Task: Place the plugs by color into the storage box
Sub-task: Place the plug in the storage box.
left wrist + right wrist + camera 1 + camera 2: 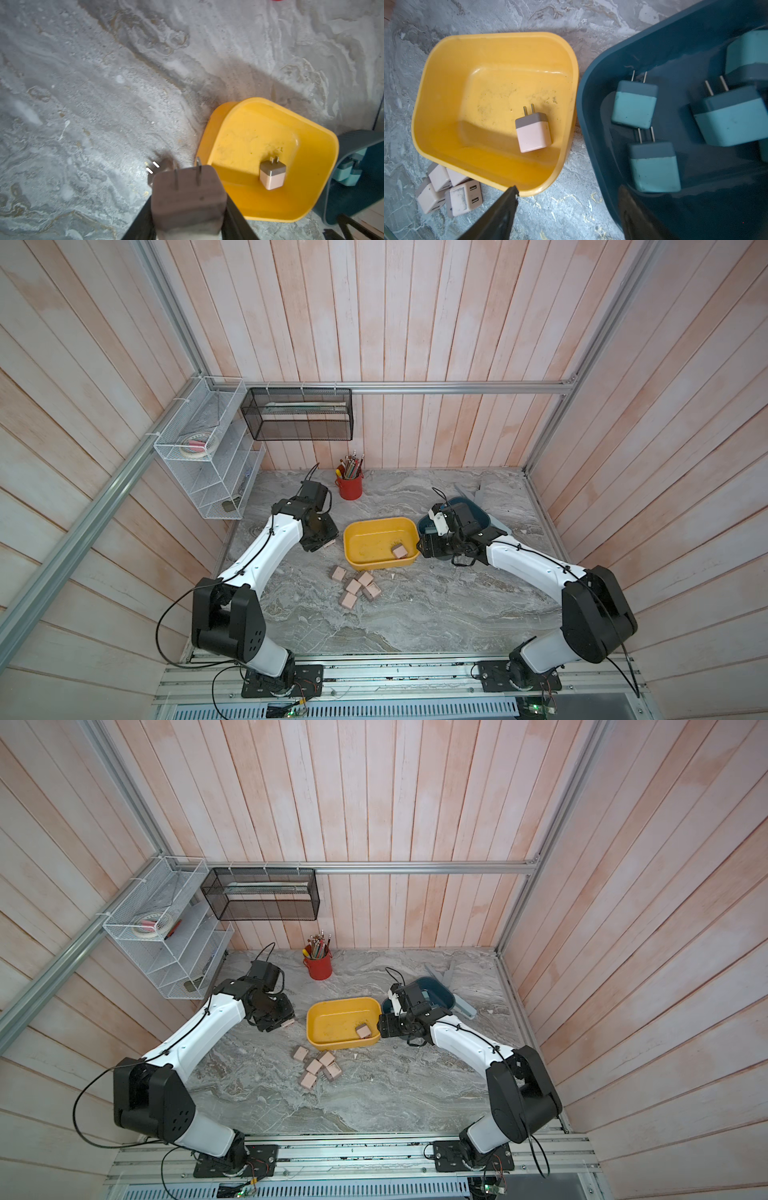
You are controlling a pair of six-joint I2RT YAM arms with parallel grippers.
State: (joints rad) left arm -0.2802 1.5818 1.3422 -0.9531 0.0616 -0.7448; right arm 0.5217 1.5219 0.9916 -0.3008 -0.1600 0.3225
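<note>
The sorting is, by my judgement, a little more than half done. The teal plugs (634, 110) lie inside the blue box (675, 45). The right wrist view shows four of them plainly and the edge of one more, and in both top views I find no teal plug on the table (436, 605), so this colour seems finished.

The pink colour is mostly not done. One pink plug (400, 551) lies in the yellow box (370, 545), near its 4 o'clock corner, on its side. Five pink plugs (354, 585) are in a loose group on the table, at about 7 o'clock from the yellow box and just beside its near wall; some of them touch each other.

The left claw (323, 540) is at 9 o'clock from the yellow box, not yet above it. It is closed narrow on a pink plug (188, 201), with the prongs on the side facing the wrist camera — I think this one goes into the box next.

The right claw (568, 190) hangs between the two boxes, at 3 o'clock from the yellow one, with its jaws apart and nothing in them.

What is left: one drop, then five more pink pickups.
</note>
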